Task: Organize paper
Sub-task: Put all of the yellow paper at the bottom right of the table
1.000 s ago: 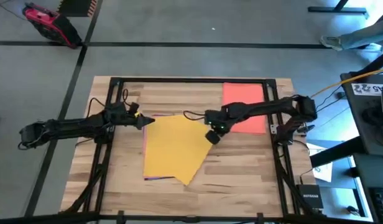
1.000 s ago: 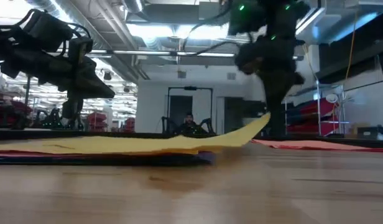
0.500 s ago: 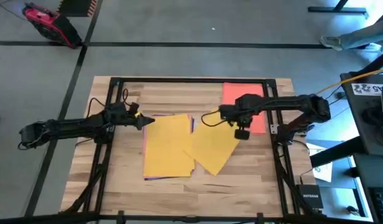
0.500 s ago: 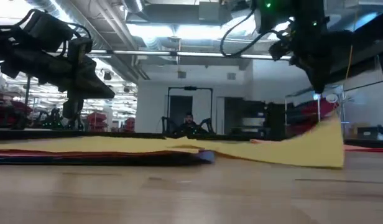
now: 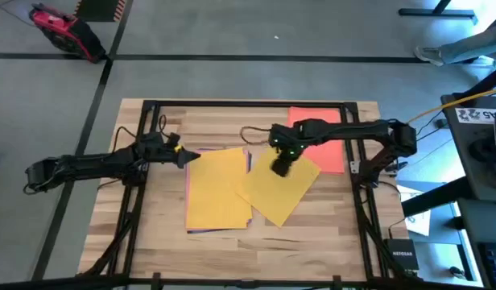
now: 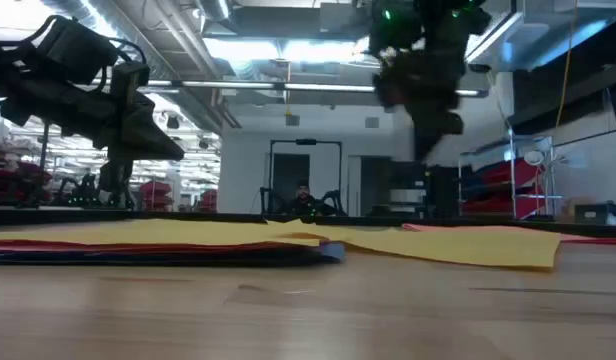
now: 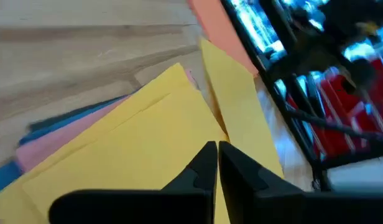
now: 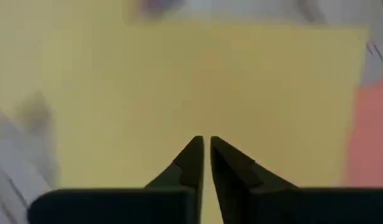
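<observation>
Directly beneath my right gripper [image 5: 279, 167] lies the loose yellow sheet [image 5: 280, 190], skewed and flat on the worktop [image 5: 312, 217]. My right gripper is clenched with nothing between its fingers; the right wrist view shows the two tips [image 8: 193, 154] nearly touching over plain yellow [image 8: 179, 81]. Only the low view shows height: the gripper [image 6: 428, 140] hangs clear above the sheet [image 6: 458, 245], which lies flat there.

Half a second ago the sheet's far edge was raised under this gripper, out toward the orange-red sheet [image 5: 322, 145]. Now it is down, and the gripper has come back inward over the sheet's upper corner.

Beside the loose sheet, overlapping its near corner, is the stack [image 5: 217, 189]: yellow on top, with pink and blue edges peeking out, best seen in the left wrist view [image 7: 73, 134]. Orange-red paper lies just beyond my right gripper, touching the loose sheet's far corner.

My left gripper [image 5: 188, 158] waits at the stack's upper corner, also clenched and empty [image 7: 216, 163], raised above the paper in the low view.

Black frame rails [image 5: 248, 103] border the worktop.
</observation>
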`<control>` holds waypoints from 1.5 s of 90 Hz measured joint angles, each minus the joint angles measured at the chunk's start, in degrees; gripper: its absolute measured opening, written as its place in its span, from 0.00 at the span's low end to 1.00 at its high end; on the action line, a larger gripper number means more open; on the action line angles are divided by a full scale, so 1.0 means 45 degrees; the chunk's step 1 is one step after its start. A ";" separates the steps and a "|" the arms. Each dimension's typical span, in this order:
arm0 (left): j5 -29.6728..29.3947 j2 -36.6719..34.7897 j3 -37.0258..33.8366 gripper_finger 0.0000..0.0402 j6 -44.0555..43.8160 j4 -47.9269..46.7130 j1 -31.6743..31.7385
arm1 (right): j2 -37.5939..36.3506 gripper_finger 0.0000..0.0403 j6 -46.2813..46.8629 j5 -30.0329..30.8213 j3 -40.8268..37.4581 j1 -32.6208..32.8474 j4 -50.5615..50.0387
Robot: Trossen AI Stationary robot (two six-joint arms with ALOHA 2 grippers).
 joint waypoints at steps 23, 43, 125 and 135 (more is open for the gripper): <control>-0.2057 -0.0002 0.0000 0.00 -0.1890 -0.0017 0.0000 | 0.0000 0.02 0.7611 0.4219 -0.0789 0.3105 0.1854; -0.2665 0.0005 0.0000 0.00 -0.3234 -0.0083 0.0000 | 0.0005 0.00 1.1905 0.6403 -0.1967 0.5198 0.1929; -0.4060 0.0039 0.0000 0.00 -0.3785 -0.0807 0.0000 | 0.2541 0.00 1.5481 0.2433 -0.2170 1.0366 0.2883; -0.4056 0.0039 0.0000 0.00 -0.3537 -0.0846 0.0000 | 0.2038 0.00 1.5523 0.1263 -0.2195 1.1271 0.1368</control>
